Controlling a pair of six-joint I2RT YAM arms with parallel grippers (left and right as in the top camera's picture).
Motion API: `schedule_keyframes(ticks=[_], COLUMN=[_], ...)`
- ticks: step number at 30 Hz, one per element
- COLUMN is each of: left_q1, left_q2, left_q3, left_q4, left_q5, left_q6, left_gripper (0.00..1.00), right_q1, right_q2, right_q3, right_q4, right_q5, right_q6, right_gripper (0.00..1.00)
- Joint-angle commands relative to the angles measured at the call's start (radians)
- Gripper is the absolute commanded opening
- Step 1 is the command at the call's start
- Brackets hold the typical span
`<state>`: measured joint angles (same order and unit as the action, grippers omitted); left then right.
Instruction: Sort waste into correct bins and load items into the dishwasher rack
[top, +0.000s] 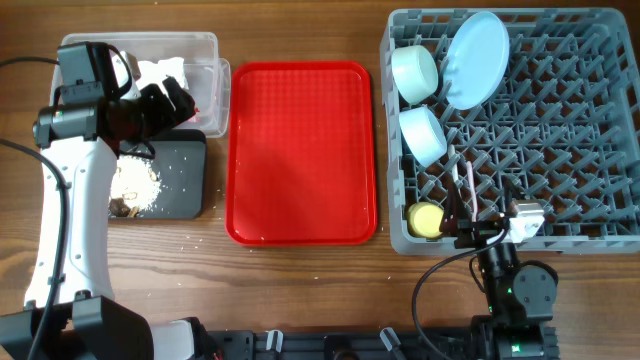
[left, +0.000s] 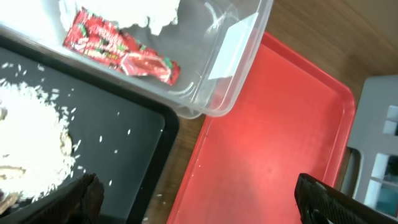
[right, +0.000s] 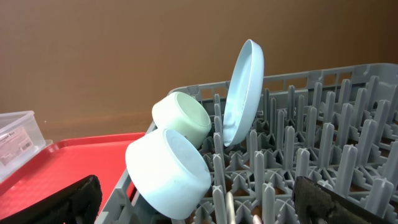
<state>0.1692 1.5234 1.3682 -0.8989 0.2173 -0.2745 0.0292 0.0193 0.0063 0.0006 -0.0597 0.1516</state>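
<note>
The grey dishwasher rack (top: 560, 215) holds the pale blue plate (top: 475, 58) on edge, two pale blue bowls (top: 415, 72) (top: 423, 135), the yellow cup (top: 425, 218) and a white cutlery handle (top: 468, 185). My right gripper (top: 468, 225) (right: 205, 208) is open and empty over the rack's front edge, facing the bowls (right: 168, 171) and the plate (right: 242, 93). My left gripper (top: 170, 108) (left: 205, 205) is open and empty above the black tray (left: 118, 143) and the red tray's edge. The clear tub (left: 230, 74) holds a red wrapper (left: 121, 46) and white napkin (left: 124, 9). Crumbly leftovers (top: 135, 185) lie in the black tray.
The flat red serving tray (top: 300, 150) lies bare between the bins and the rack. A few crumbs are scattered on the wooden table (top: 200, 250) in front of the black tray. The rack's right half has bare pegs (top: 580, 120).
</note>
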Motion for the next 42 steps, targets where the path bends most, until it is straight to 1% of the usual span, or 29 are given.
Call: schedule_keyframes(ticks=[1,3,5,6,10,11,13,15,19,25,34,38,42], left_q1=[-0.050,-0.078,-0.080,-0.080,-0.080,-0.080,-0.080,-0.080,-0.080,-0.082,-0.089,-0.092,-0.100], left_q2=[-0.105,-0.193,-0.277,-0.336,-0.589,-0.671,-0.811,-0.917,-1.131,-1.335,-1.510,-1.521,-1.521], left_q3=[-0.005,-0.058,-0.135,-0.199,-0.533,-0.647,-0.818,-0.934,-1.099,-1.230,-1.343,-1.363,-1.363], left_q4=[0.008,0.091,0.187,0.261,0.580,0.688,0.830,0.894,0.910,0.911,0.912,0.917,0.820], left_q5=[-0.125,-0.182,-0.180,-0.168,-0.126,-0.117,-0.113,-0.110,-0.110,-0.126,-0.152,-0.159,-0.167], left_q6=[0.010,0.010,0.010,0.010,0.009,0.009,0.005,0.005,0.006,0.006,0.007,0.010,0.009], left_gripper=[1.00,1.00,1.00,1.00,1.00,1.00,1.00,1.00,1.00,1.00,1.00,1.00,1.00], right_q1=[0.000,0.000,0.000,0.000,0.000,0.000,0.000,0.000,0.000,0.000,0.000,0.000,0.000], right_q2=[-0.014,-0.014,-0.014,-0.014,-0.014,-0.014,-0.014,-0.014,-0.014,-0.014,-0.014,-0.014,-0.014], right_q3=[-0.001,-0.001,-0.001,-0.001,-0.001,-0.001,-0.001,-0.001,-0.001,-0.001,-0.001,-0.001,-0.001], right_q4=[0.003,0.003,0.003,0.003,0.003,0.003,0.003,0.003,0.003,0.003,0.003,0.003,0.003], right_q5=[-0.017,-0.016,-0.017,-0.017,-0.016,-0.016,-0.017,-0.017,-0.017,-0.017,-0.017,-0.017,-0.017], right_q6=[-0.018,-0.018,-0.018,-0.018,-0.018,-0.018,-0.018,-0.018,-0.018,-0.018,-0.018,-0.018,-0.018], right_gripper=[1.00,1.00,1.00,1.00,1.00,1.00,1.00,1.00,1.00,1.00,1.00,1.00,1.00])
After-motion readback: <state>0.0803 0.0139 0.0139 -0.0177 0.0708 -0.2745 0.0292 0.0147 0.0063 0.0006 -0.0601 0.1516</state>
